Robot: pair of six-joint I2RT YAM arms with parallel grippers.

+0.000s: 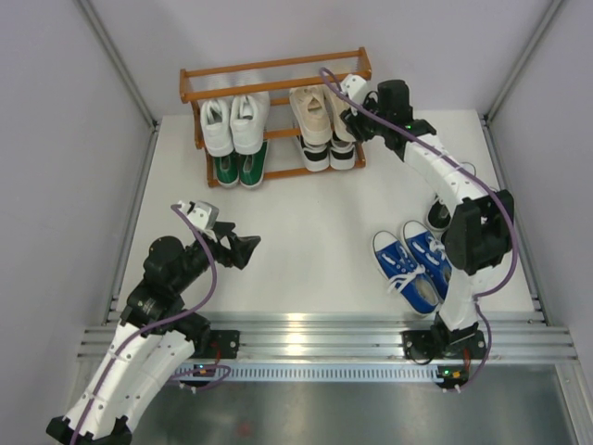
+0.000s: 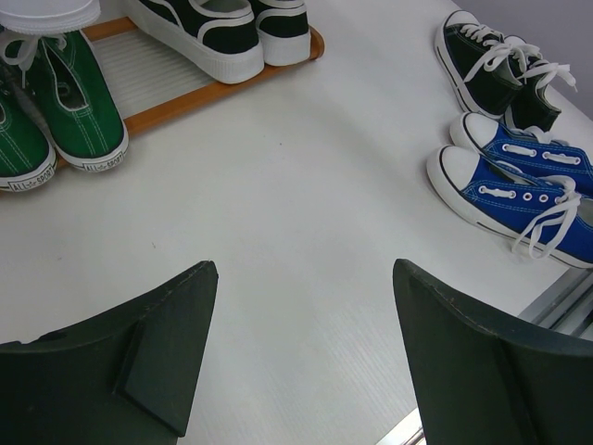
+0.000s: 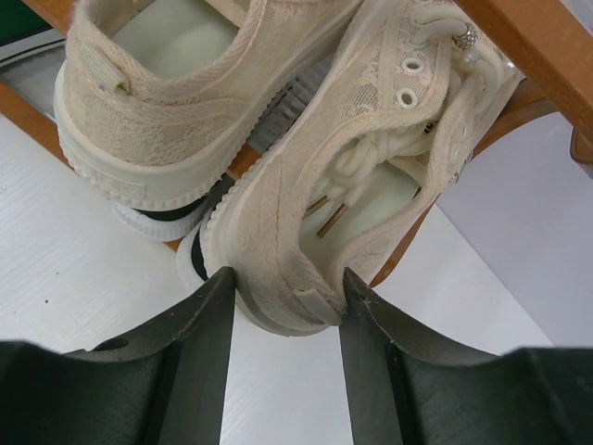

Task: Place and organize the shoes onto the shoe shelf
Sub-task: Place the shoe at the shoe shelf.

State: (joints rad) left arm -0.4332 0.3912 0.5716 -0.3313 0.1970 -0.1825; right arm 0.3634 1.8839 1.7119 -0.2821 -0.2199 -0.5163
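Four pairs occupy the lower two tiers of the shoe shelf [image 1: 274, 67]. The blue pair [image 1: 412, 261] and black canvas pair [image 2: 500, 69] lie on the table [image 1: 306, 213] in front of it, toward its right end. At that end of its middle tier, the right gripper [image 3: 285, 283] clamps a beige shoe [image 3: 306, 185] by the heel. The shoe should sit level across both rails before release. The left gripper [image 2: 304, 269] hangs spread and empty, well in front of the shelf.

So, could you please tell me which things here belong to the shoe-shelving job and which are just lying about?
Job: shoe shelf; white pair; green pair; beige pair, one shoe in the right pincer; black-and-white pair; blue pair; black canvas pair.
Not the job: purple cables; metal rail.
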